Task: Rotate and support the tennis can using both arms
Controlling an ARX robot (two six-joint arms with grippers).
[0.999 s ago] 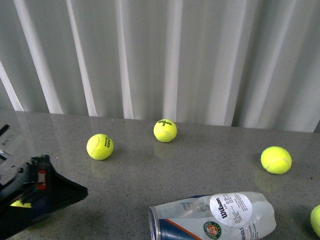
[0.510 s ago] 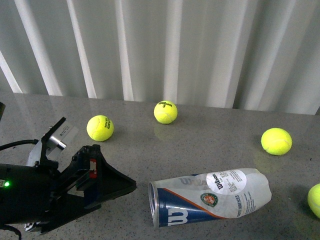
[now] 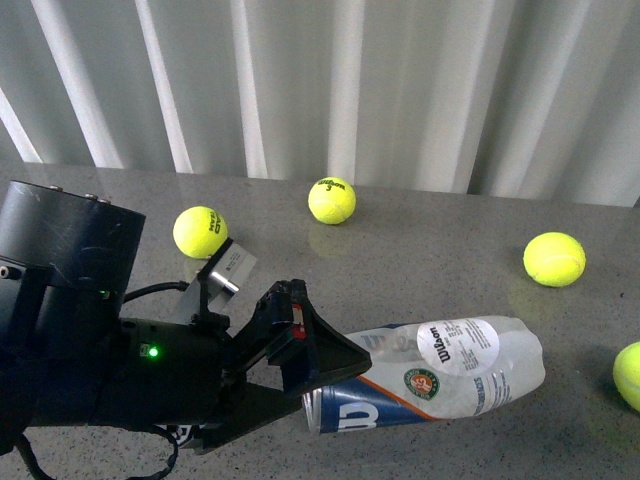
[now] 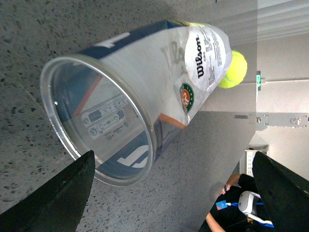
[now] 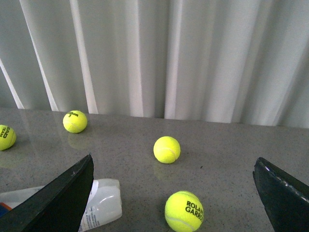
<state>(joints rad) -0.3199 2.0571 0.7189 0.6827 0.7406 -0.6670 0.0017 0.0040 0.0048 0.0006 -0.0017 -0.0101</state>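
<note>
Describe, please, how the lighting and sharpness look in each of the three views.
Front view: soft, even light, all sharp; the glossy table faintly mirrors the far ball, and the left arm is mostly dark. Left wrist view: the can is crisp; the room behind looks washed out. Right wrist view: evenly lit, jaws in dark silhouette.

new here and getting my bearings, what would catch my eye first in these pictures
The bulky black left arm fills the near left of the front view, its open claw at the mouth of a clear Wilson tennis can lying on its side. Four yellow tennis balls lie scattered on the grey table around it.
</note>
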